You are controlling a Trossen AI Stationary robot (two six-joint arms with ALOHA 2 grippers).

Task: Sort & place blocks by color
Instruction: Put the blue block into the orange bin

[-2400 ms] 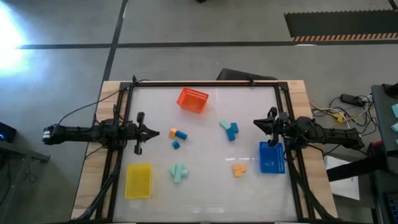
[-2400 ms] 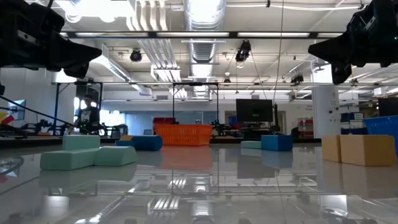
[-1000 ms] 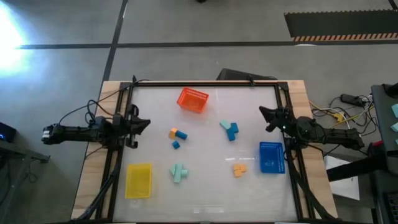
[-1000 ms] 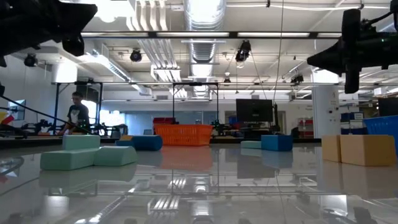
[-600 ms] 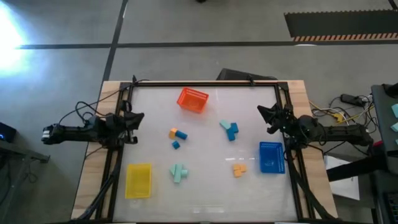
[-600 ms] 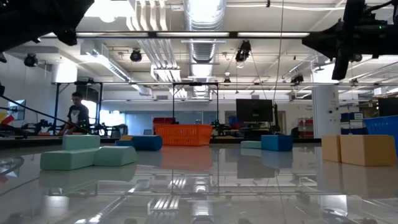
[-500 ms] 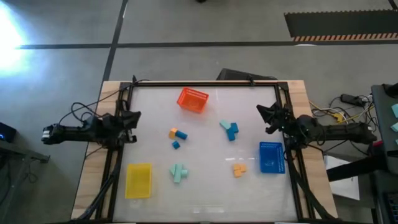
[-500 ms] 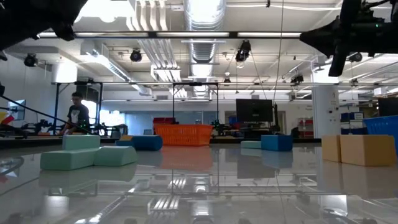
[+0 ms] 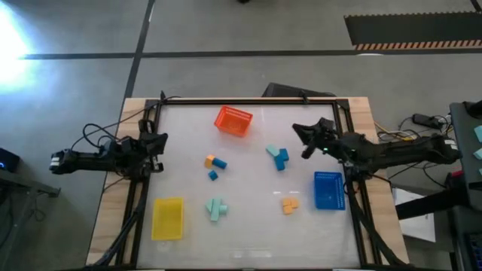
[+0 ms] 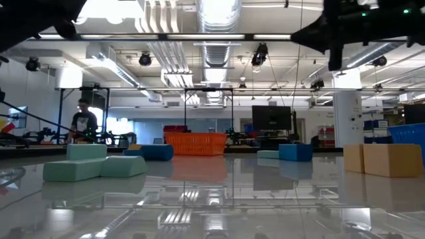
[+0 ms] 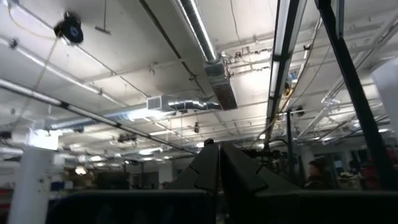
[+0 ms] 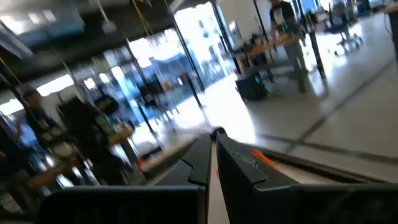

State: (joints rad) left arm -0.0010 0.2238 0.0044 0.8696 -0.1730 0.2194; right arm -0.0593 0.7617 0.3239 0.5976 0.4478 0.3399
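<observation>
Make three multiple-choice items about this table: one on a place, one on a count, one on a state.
1. The blue rectangular plastic tray lies near which table edge?
A. left
B. right
C. far
2. How many rectangular trays are on the table?
A. two
B. three
C. four
3. The right claw is
A. shut, empty
B. open
C. holding a block

Answers:
1 B: it sits beside the right arm's side.
2 B: the blue one, the orange mesh tray and the yellow plastic tray.
3 A: its fingers meet with nothing between.

Table (image 9: 248, 237) is carrying blocks (image 9: 215, 163) around centre, ringed by orange tray (image 9: 233, 120), yellow tray (image 9: 167, 217), blue tray (image 9: 327, 190).
</observation>
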